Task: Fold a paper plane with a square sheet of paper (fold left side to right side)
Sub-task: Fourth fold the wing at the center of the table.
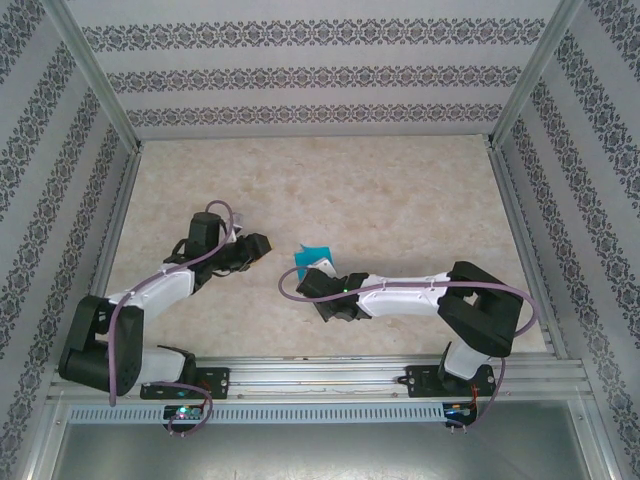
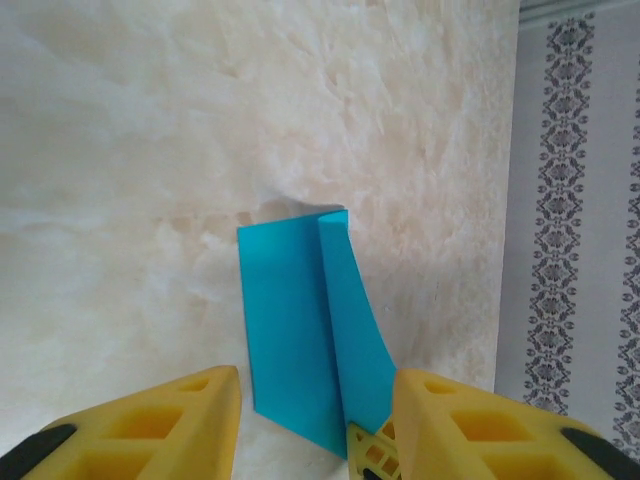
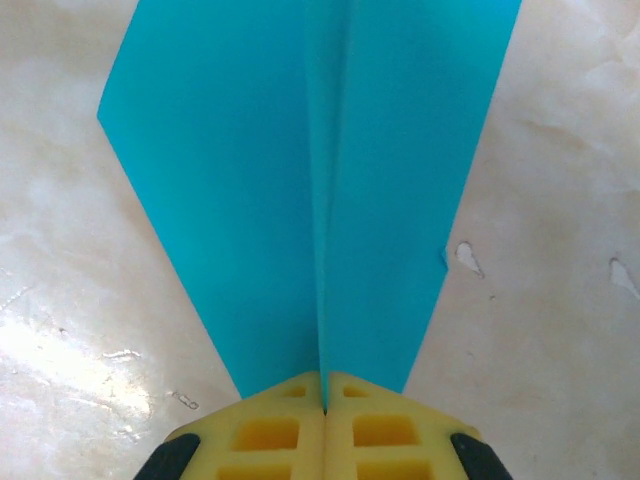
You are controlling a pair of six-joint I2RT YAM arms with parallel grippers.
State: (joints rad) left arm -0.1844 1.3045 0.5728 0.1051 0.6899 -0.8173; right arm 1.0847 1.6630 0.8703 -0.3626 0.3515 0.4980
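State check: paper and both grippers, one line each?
blue paper: folded, creased down the middle, narrow end pinched, one flap curling up.
right gripper: shut on the blue paper at its crease.
left gripper: open, fingers apart, to the left of the paper, not gripping it.

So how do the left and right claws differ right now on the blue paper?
Left claw has its jaws apart; right claw has them pressed together. Left claw grips nothing, and the paper just sits away from its fingers; right claw pinches the paper's narrow end on the centre crease. Both have yellow fingers and face the same sheet.
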